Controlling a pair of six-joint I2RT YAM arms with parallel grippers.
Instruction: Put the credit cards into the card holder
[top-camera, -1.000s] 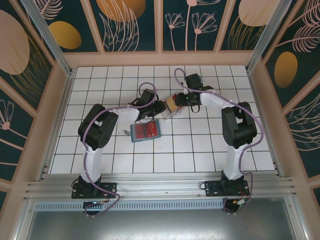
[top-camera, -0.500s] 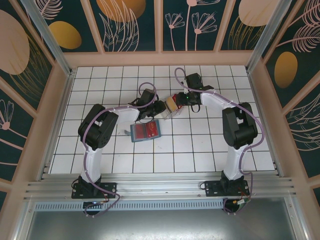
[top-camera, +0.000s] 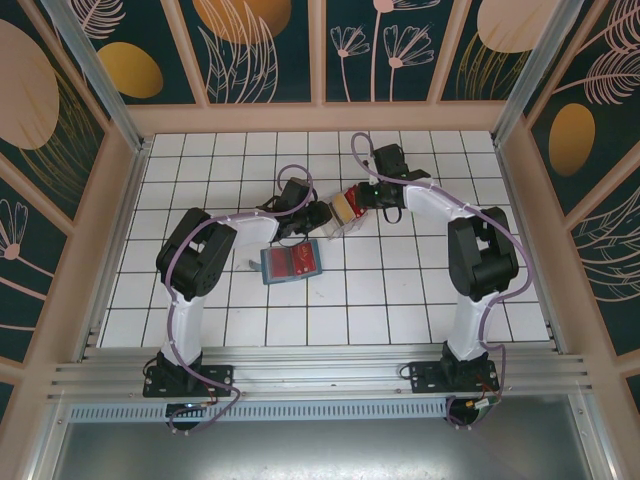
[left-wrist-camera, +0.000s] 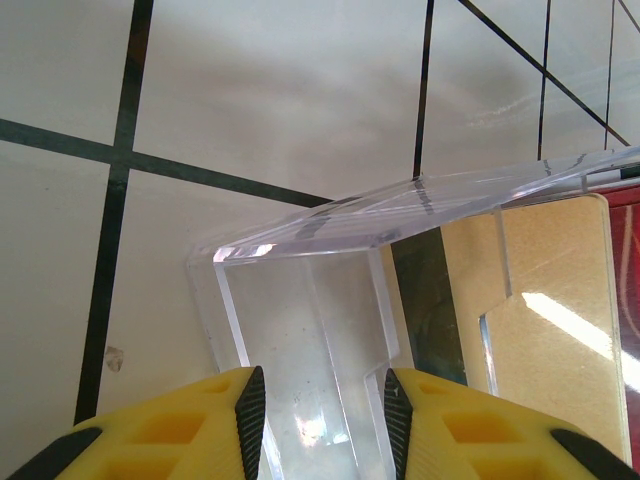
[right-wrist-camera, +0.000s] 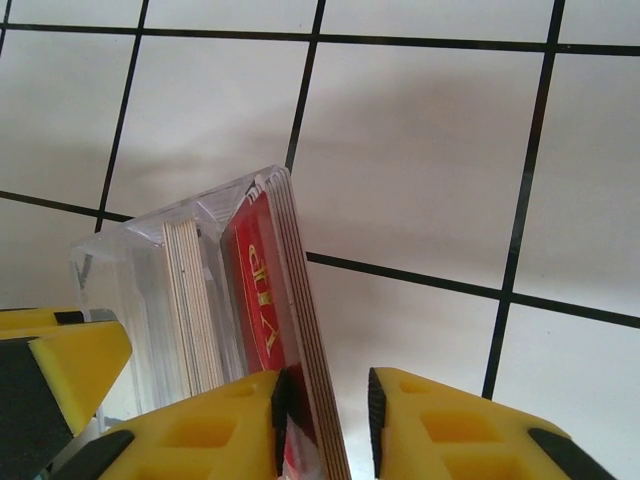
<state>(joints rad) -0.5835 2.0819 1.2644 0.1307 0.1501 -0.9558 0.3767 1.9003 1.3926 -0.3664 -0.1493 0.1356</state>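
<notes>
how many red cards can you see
At least 2 red cards: one in the open blue card holder and one standing on edge in the clear tray, between the right claw's fingers. Tan cards stand beside it; more red ones may be hidden among them.

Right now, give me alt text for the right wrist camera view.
Two yellow gripper fingers are open around a stack of cards, its red card facing the camera, beside a clear plastic tray holding pale cards, above a white tiled table.

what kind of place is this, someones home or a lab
Most likely a lab test cell, not a home: a white gridded table boxed in by decorative printed wall panels, with two arms bolted to an aluminium rail at its near edge.
</notes>
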